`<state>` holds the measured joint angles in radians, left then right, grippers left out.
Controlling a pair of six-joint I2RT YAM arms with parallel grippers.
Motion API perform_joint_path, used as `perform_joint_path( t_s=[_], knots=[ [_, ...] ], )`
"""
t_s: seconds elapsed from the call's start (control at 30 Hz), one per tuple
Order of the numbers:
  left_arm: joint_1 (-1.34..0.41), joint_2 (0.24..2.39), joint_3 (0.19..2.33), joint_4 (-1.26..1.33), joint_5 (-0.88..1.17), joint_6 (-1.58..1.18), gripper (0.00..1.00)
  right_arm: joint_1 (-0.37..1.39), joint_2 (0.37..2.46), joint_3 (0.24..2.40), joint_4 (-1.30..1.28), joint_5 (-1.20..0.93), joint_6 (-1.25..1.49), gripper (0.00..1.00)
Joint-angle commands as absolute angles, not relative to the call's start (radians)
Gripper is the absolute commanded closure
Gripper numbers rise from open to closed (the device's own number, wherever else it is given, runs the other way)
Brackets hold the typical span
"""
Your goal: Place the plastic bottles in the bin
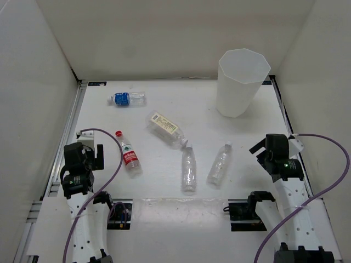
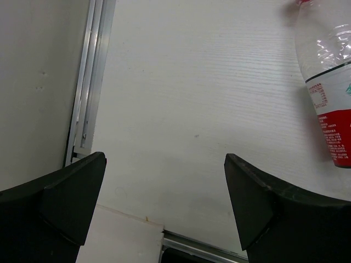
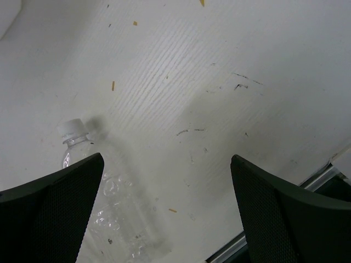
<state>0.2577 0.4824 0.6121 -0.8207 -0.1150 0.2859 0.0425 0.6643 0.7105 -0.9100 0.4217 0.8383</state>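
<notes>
Five bottles lie on the white table. The blue-labelled bottle [image 1: 127, 99] is at the far left. The yellowish-labelled bottle [image 1: 166, 129] lies mid-table. The red-labelled bottle [image 1: 128, 154] lies near the left arm and shows in the left wrist view [image 2: 329, 82]. Two unlabelled bottles lie in front, one [image 1: 188, 170] left of the other [image 1: 219, 164]; the latter shows in the right wrist view [image 3: 104, 192]. The bin [image 1: 239, 82] stands upright at the far right. My left gripper [image 1: 89, 147] [image 2: 164, 203] is open and empty. My right gripper [image 1: 262, 148] [image 3: 167, 203] is open and empty.
White walls enclose the table on the left, back and right. A metal rail [image 1: 70, 131] runs along the left edge. Both arm bases [image 1: 244, 208] and purple cables sit at the near edge.
</notes>
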Motion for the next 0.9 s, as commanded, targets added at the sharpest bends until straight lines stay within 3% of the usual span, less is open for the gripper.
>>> perform_joint_path(
  t_s=[0.0, 0.13, 0.3, 0.43, 0.57, 0.87],
  knots=[
    [0.253, 0.476, 0.609, -0.819, -0.135, 0.268, 0.0, 0.072, 0.693, 0.761, -0.861, 0.375, 0.715, 0.0],
    [0.253, 0.485, 0.6, -0.801, -0.146, 0.354, 0.0, 0.235, 0.842, 0.802, -0.876, 0.337, 0.601, 0.0],
    [0.253, 0.495, 0.6, -0.79, -0.175, 0.368, 0.0, 0.615, 1.073, 0.888, -1.108, 0.713, 0.84, 0.0],
    [0.253, 0.495, 0.6, -0.79, -0.149, 0.39, 0.0, 0.744, 1.195, 0.953, -0.995, 0.536, 0.85, 0.0],
    [0.253, 0.495, 0.6, -0.79, -0.121, 0.39, 0.0, 0.71, 1.207, 0.936, -0.892, 0.384, 0.997, 0.0],
    [0.253, 0.486, 0.6, -0.799, -0.11, 0.399, 0.0, 0.535, 1.36, 0.824, -0.722, 0.226, 0.916, 0.0]
  ],
)
